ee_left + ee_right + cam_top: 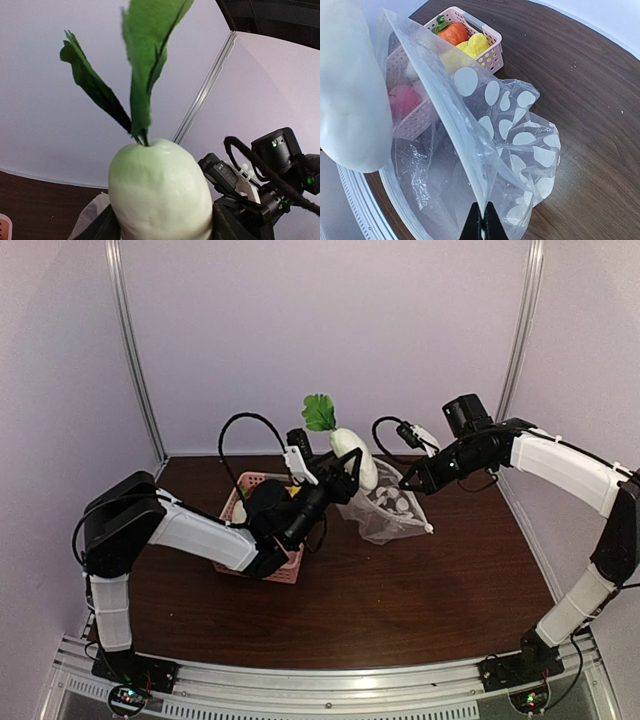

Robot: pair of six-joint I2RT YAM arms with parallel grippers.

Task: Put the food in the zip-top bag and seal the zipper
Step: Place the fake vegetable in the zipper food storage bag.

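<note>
A white toy radish [352, 452] with green leaves [319, 412] is the food held in my left gripper [343, 476], its jaws closed on the sides of the body [160, 195]. It hangs upright just left of the zip-top bag [385, 508], over its open mouth. The bag is clear with white dots [520, 140]. My right gripper [482, 226] is shut on its white zipper strip [436, 100] and holds that edge up. In the right wrist view the radish [350, 90] fills the left side. My right gripper [408, 480] is at the bag's top right.
A pink lattice basket [238, 502] stands left of the bag, partly under my left arm. It holds orange [452, 32], yellow [476, 44] and red [402, 100] toy foods. Brown tabletop [590, 100] lies to the bag's right, and white walls enclose the back and sides.
</note>
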